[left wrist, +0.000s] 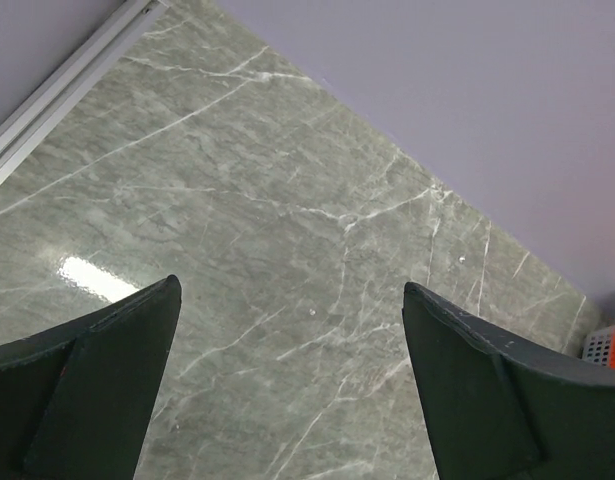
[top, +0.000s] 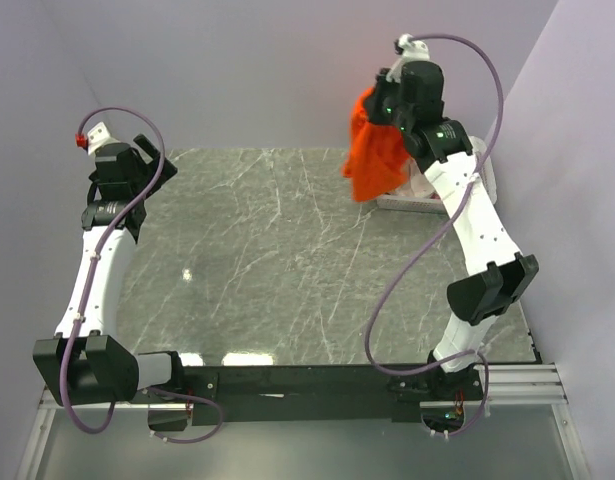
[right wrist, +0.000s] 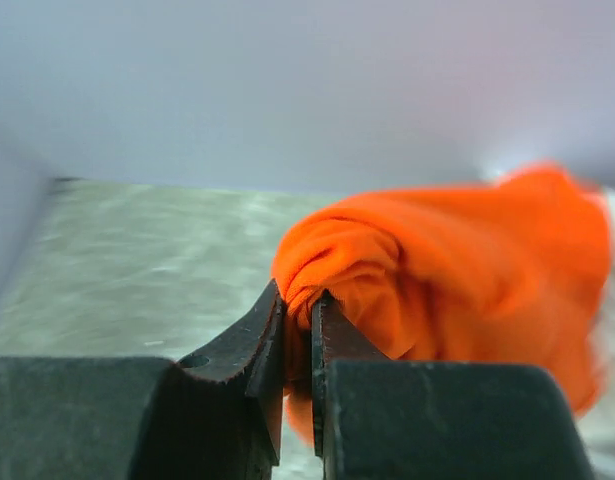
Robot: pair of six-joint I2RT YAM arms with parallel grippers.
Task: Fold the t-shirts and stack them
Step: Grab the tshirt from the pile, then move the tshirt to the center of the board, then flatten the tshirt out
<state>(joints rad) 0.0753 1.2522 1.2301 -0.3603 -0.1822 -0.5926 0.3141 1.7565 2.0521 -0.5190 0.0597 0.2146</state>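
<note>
Grey marble surface [top: 287, 260] carries no folded shirt yet: the right hand [right wrist: 297, 300] is clenched on the bunched orange t-shirt [top: 372, 155], hanging above the basket [top: 412, 197] at the far right corner; left hand [left wrist: 292, 285] released. All folding remains.

Bright even light; glare on table [top: 287, 250]; orange t-shirt [right wrist: 457, 260] blurred close-up.

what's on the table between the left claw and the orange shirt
Nothing: the top view shows only bare marble table between the left claw and the orange t-shirt.
</note>
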